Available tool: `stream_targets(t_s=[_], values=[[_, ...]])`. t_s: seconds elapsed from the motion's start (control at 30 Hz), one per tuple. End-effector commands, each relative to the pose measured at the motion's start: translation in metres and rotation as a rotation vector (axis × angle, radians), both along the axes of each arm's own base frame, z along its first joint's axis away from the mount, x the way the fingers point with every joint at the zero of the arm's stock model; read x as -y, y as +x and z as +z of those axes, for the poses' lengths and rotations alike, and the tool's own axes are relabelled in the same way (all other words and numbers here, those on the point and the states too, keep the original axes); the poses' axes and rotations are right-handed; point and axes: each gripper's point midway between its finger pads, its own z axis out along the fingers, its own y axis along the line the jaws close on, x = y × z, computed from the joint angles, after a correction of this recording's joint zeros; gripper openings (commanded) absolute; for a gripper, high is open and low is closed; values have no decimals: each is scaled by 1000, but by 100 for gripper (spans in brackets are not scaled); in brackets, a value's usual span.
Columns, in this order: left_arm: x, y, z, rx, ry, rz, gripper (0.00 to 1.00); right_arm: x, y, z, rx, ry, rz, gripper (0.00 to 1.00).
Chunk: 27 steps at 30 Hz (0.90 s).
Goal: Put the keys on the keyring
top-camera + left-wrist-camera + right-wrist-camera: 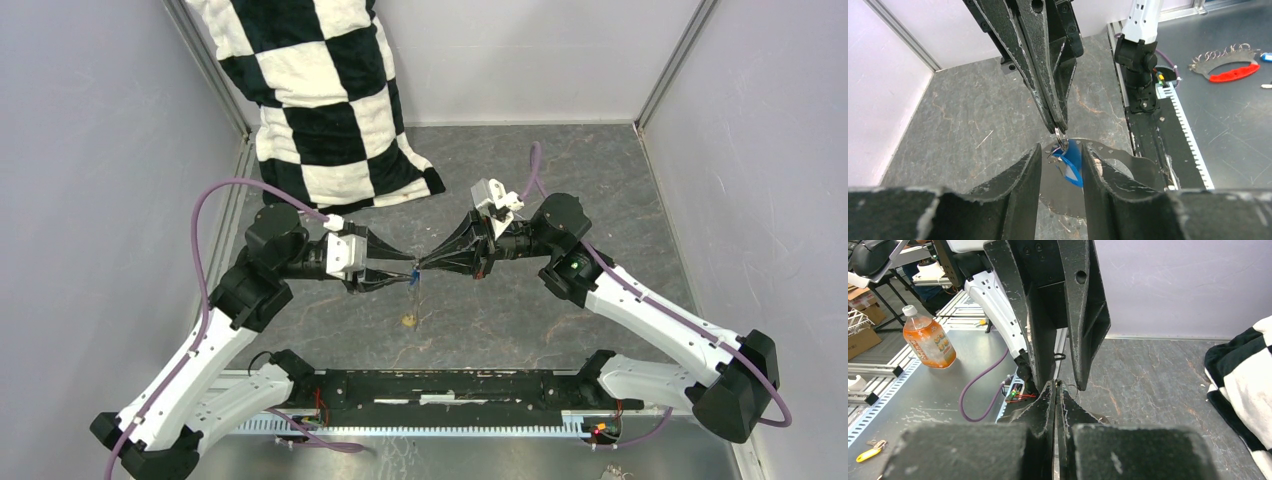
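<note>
My two grippers meet tip to tip above the middle of the table. My right gripper (424, 264) (1055, 385) is shut on the thin wire of the keyring (1060, 136), which shows only as a short silver loop at its fingertips. The blue-headed key (1073, 161) (413, 281) hangs from that wire, between the fingers of my left gripper (407, 270) (1061, 152). The left jaws stand apart, with the key close to the right finger (1098, 175). The yellow thing just below the grippers is part of a clear, flat charm that hangs from the keyring.
A black-and-white checkered cloth (320, 100) lies at the back left. Walls enclose the dark table (560, 170). The arm base rail (450, 385) runs along the near edge. Outside stand an orange bottle (928, 342) and a red-handled tool (1233, 72).
</note>
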Motion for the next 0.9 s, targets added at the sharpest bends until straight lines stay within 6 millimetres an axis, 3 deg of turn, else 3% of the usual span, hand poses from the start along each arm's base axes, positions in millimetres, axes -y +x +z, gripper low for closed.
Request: stream_targets(t_s=[0.0, 0.13, 0.37, 0.47, 0.87], values=[[5, -1, 2, -80, -21, -6, 38, 2, 2, 17, 58, 52, -22, 0], [5, 4, -7, -108, -4, 17, 27, 2, 1, 17, 58, 56, -21, 0], [7, 13, -2, -117, -16, 58, 4, 1, 2, 13, 45, 46, -24, 0], [6, 18, 3, -125, -31, 92, 2, 2, 4, 7, 50, 9, -37, 1], [3, 2, -1, -125, 18, 16, 2, 9, 6, -15, 95, -196, -35, 31]])
